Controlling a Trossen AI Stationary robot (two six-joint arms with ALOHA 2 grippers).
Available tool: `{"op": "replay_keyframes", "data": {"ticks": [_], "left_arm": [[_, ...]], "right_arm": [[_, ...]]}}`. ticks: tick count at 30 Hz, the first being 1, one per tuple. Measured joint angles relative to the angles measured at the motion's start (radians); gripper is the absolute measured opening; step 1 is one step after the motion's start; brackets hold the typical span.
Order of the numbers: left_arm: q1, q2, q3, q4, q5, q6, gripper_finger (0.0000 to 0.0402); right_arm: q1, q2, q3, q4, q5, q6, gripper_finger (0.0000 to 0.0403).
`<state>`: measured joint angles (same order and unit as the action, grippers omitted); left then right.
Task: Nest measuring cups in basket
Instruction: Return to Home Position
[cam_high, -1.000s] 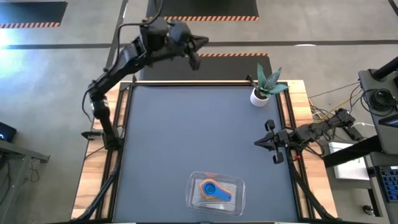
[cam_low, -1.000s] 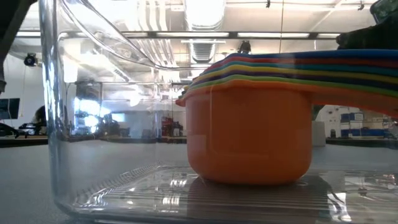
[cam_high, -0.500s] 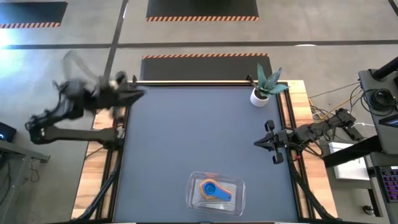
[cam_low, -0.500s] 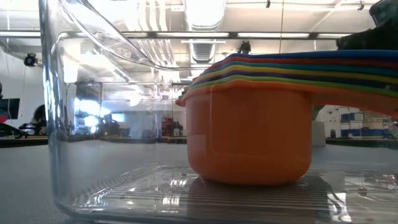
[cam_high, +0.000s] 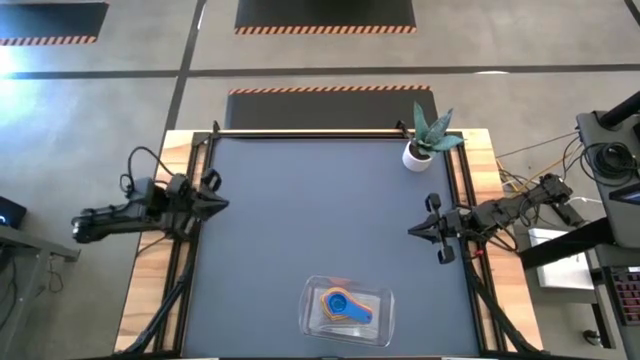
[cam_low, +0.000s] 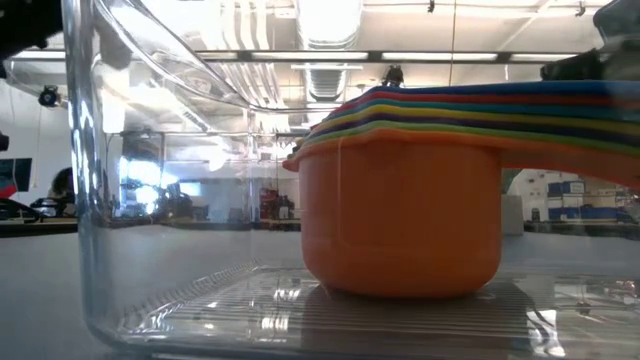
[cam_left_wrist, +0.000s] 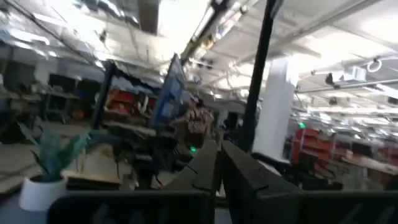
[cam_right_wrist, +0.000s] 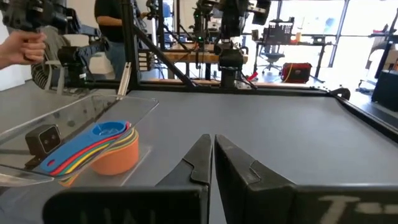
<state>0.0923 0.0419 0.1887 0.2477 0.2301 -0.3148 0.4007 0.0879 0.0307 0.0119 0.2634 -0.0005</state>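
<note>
Cups (cam_high: 346, 304): nested in basket (cam_high: 312, 318).
Left arm (cam_high: 140, 210): at table (cam_high: 300, 200) edge, jaws together; settle slowly, kept level.
Right arm (cam_high: 500, 213): parked opposite, jaws together; leave put.

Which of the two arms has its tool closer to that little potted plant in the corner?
The right. The right tool lies by the table's right edge, a short way along from the potted plant; the left tool lies by the opposite edge, the table's full width away.

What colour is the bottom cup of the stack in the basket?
Orange. The bottom cup shows best in the low view.
</note>
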Motion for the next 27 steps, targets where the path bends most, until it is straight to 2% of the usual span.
{"op": "replay_keyframes", "data": {"ticks": [5,11,18,24,27], "left_arm": [[-0.004,-0.044,-0.002,-0.019,0.064,0.056,0.0004],[-0.007,-0.041,-0.050,-0.039,0.017,0.068,0.0004],[-0.009,-0.040,-0.178,0.164,-0.038,0.167,0.0004],[-0.009,-0.041,-0.178,0.068,-0.038,0.195,0.0004],[-0.009,-0.040,-0.178,-0.076,-0.038,0.203,0.0004]], "right_arm": [[0.000,0.007,0.000,-0.001,0.000,0.000,0.0009],[0.000,0.007,0.000,0.001,-0.001,0.000,0.0009],[0.000,0.006,0.000,0.000,-0.001,0.000,0.0009],[0.000,0.006,0.000,0.000,-0.001,0.000,0.0009],[0.000,0.006,0.000,0.000,-0.001,0.000,0.0009]]}}
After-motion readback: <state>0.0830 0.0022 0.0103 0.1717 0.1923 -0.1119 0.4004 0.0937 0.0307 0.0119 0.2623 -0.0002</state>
